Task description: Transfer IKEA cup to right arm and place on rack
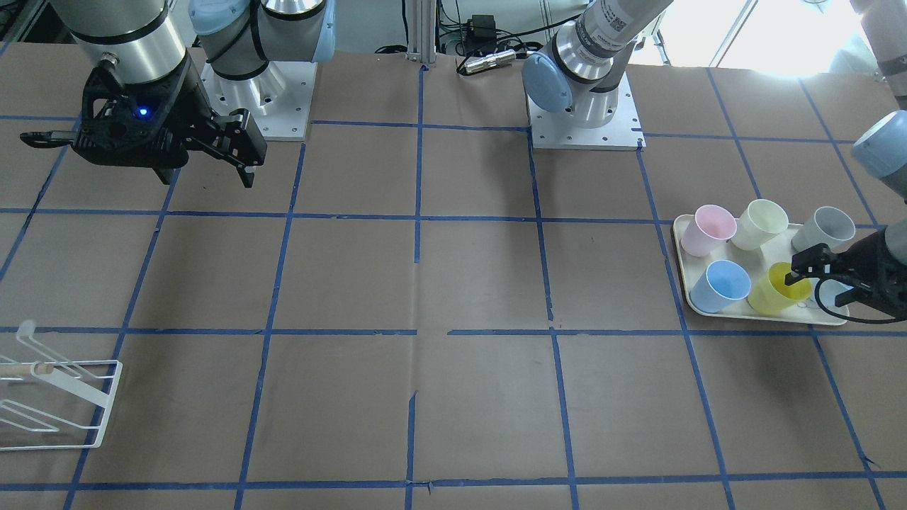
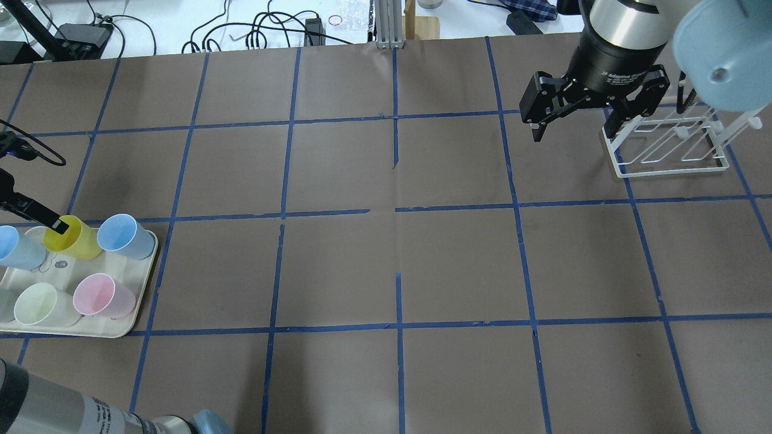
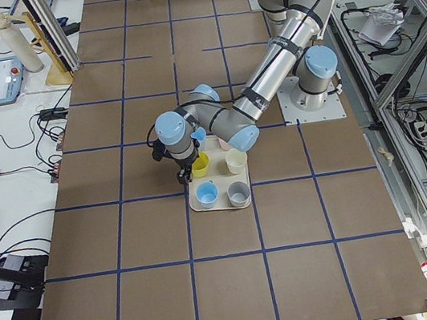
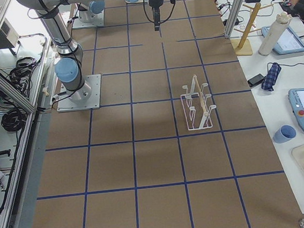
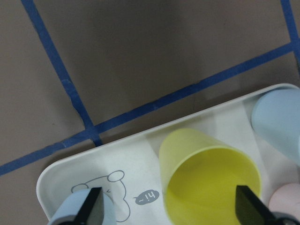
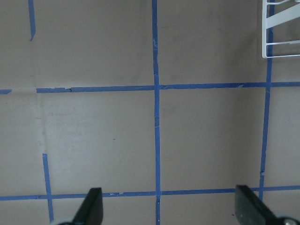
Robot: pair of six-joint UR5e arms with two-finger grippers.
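Observation:
The bright yellow IKEA cup (image 5: 208, 173) stands upright on a white tray (image 5: 70, 173), among pastel cups. It also shows in the overhead view (image 2: 75, 238) and the front view (image 1: 776, 290). My left gripper (image 5: 168, 211) is open just above it. One fingertip (image 2: 58, 225) is at the cup's rim and the other is well off to the side. My right gripper (image 2: 573, 134) is open and empty, hanging above the table beside the white wire rack (image 2: 669, 144). The rack also shows in the front view (image 1: 57, 404).
On the tray (image 2: 114, 328) stand a blue cup (image 2: 123, 236), a second blue cup (image 2: 18, 247), a pink cup (image 2: 102, 295) and a pale cream cup (image 2: 39, 304). A grey cup (image 1: 825, 227) stands on it too. Blue tape lines grid the brown table.

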